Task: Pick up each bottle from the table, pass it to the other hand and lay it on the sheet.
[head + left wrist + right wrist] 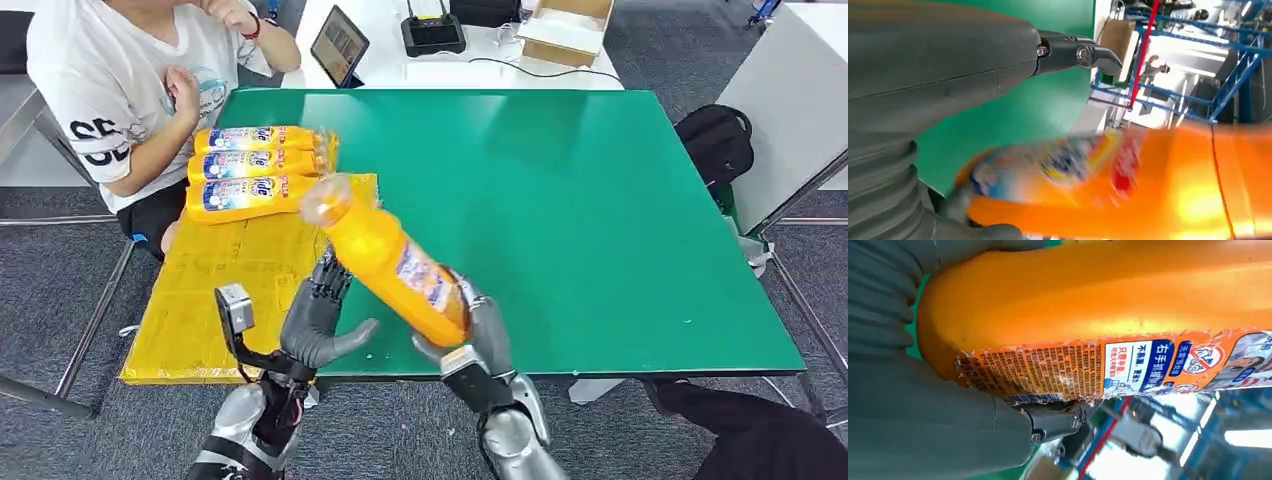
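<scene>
My left wrist view smears the orange bottle [1128, 185] into blur; its label [1068, 162] is unreadable; my right hand [480, 335] hides its base.

Green counter [560, 200], w/ yellow sheet [230, 290] laid over its left part, just beyond the left hand's fingers [325, 290]; sheet's near edge hangs past counter front. 3 orange bottles [255, 165] lie on their sides on sheet's far end, side by side & touching, well beyond those fingers. White counter [440, 65] behind the green one carries tablet [338, 45], black device [432, 35], open cardboard box [565, 30].
</scene>
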